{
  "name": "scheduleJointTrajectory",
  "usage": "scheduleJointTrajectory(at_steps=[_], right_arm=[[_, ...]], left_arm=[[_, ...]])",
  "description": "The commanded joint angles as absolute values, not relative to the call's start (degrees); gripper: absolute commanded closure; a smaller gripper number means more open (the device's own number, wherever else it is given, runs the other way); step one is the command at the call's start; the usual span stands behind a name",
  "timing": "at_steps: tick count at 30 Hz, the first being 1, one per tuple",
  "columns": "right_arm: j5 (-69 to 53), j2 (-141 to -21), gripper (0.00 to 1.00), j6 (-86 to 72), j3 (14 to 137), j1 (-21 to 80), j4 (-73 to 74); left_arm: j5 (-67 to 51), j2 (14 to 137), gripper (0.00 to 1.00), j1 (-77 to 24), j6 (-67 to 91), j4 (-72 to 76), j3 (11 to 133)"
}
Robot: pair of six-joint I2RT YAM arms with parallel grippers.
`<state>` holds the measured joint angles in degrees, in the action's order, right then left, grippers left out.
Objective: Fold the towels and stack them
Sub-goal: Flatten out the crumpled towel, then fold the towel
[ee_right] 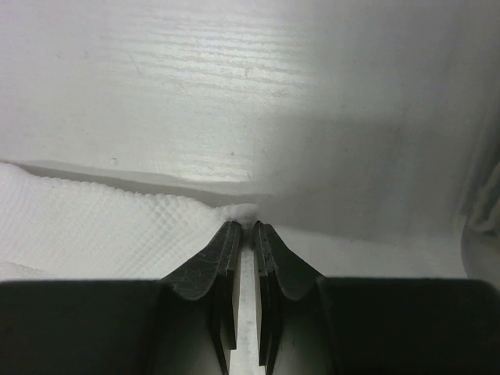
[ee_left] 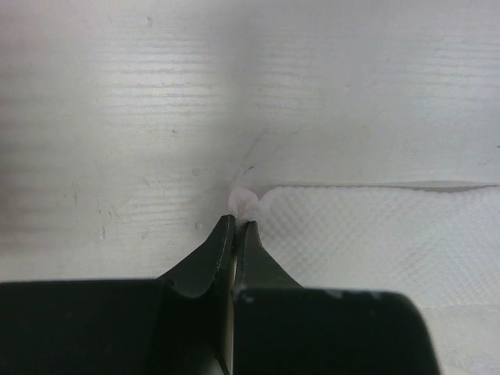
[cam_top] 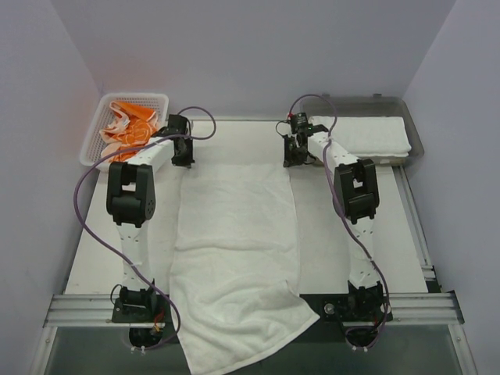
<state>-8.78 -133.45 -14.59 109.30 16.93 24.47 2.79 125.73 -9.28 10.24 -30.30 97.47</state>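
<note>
Overhead view. You see the spread towel (cam_top: 234, 250) lying flat on the table (cam_top: 94, 258). Its long axis runs from the far side toward you. Its far short edge lies straight across the table. The near end hangs over the table's near edge between the two arm bases and skews a little to the right there.

The left gripper (cam_top: 185, 161) sits at the far left corner of this towel and the right gripper (cam_top: 291, 160) at the far right corner. Both point down at the far edge.

Wrist views. The left fingers (ee_left: 211, 262) are pressed together with a small tuft of the towel's corner bunched at their tips. The right fingers (ee_right: 219, 250) stand a narrow slit apart, clamped on the white cloth of the opposite corner. In both views the towel's edge stands slightly off the table away from the pinched corner.

Open room. Beyond the far edge you have a bare strip of table between the basket (cam_top: 94, 137) at the far left and the tray (cam_top: 414, 129) at the far right. The left arm lies just beside the towel's left long edge. A wider bare band separates the right long edge from the right arm.

An orange-and-white towel (cam_top: 129, 125) lies crumpled in the basket. A folded towel (cam_top: 367, 134) rests in the tray, its long axis running left to right.
</note>
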Motion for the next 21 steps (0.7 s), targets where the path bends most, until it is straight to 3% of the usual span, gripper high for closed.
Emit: scheduleJointTrajectory(at_steps=[1,8,12,21], right_arm=[[-7.91,-125.60,1.00,-12.48,110.83,15.82,20.67],[-6.77,-120.24,1.00,-10.02,111.79,12.93,7.75],[-4.93,-120.41,1.00,-6.42,114.69,11.17,0.89],[-3.34,-126.03,1.00,-2.20,130.16,8.53,-9.22]], left_arm=[[3.34,119.72,1.00,-8.88,7.83,-28.74,103.44],[4.83,117.16,1.00,-8.00,7.82,-20.93,110.91],[5.45,119.96,1.00,-7.56,7.74,-19.42,121.16],[5.01,129.28,1.00,-7.12,9.05,-14.78,139.91]])
